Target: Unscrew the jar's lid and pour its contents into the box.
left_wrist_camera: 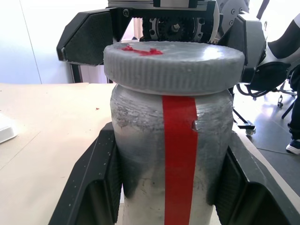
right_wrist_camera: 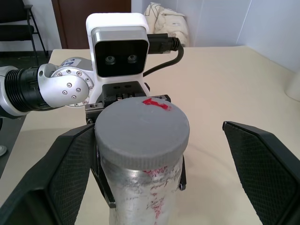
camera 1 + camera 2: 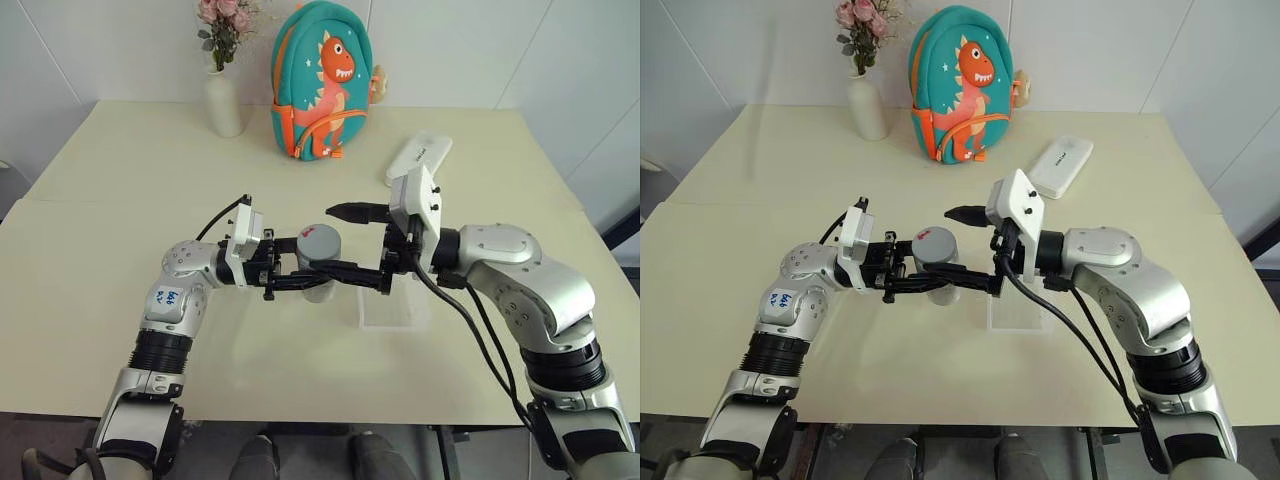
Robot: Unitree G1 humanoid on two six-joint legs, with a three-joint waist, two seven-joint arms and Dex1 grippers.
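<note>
jaws: left gripper (image 3: 300,277) clamps jar (image 3: 318,268) – right gripper (image 3: 345,245) wide round lid (image 3: 319,241), not touching

— What does the room look like around the table (image 3: 120,300)?
— The table is cream-coloured, two tops pushed together along a seam. Behind its far edge runs a wall (image 3: 120,50) of pale panels with thin joints. Against that edge stand a white vase (image 3: 224,103) of pink flowers and, just beside it, a teal dinosaur backpack (image 3: 320,85). A white oblong case (image 3: 1060,166) lies on the table, off to the backpack's right.
— And beyond the table?
— In the right wrist view, a dark brown door (image 2: 91,21) and a black chair (image 2: 18,21). In the left wrist view, a grey floor (image 1: 267,136) with a wheeled chair base (image 1: 262,82).
— Light?
— Even, soft, with faint shadows on the table.
</note>
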